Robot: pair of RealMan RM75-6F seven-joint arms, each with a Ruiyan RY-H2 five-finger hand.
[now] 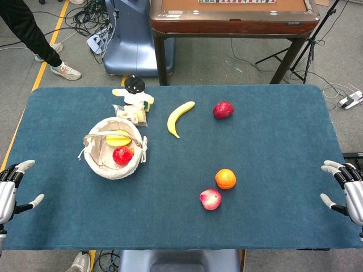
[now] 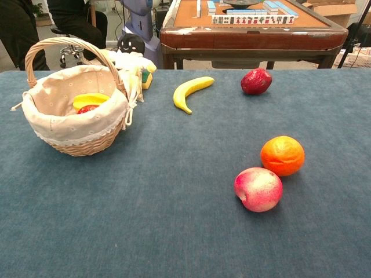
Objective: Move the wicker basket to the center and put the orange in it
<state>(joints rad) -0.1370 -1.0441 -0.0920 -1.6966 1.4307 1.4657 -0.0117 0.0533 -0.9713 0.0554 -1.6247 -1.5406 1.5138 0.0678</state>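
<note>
The wicker basket (image 1: 101,161) (image 2: 87,142), lined with cream cloth, stands on the left part of the blue table and holds a yellow fruit and a red one. The orange (image 1: 225,179) (image 2: 282,155) lies right of centre, with a pink peach (image 1: 210,199) (image 2: 258,189) just in front of it. My left hand (image 1: 10,190) hovers open at the table's left edge, far from the basket. My right hand (image 1: 347,190) is open at the right edge, well clear of the orange. Neither hand shows in the chest view.
A banana (image 1: 179,118) and a dark red fruit (image 1: 223,109) lie toward the back. A small doll (image 1: 135,93) and a snack packet (image 1: 131,115) sit behind the basket. A wooden table (image 1: 232,17) stands beyond the far edge.
</note>
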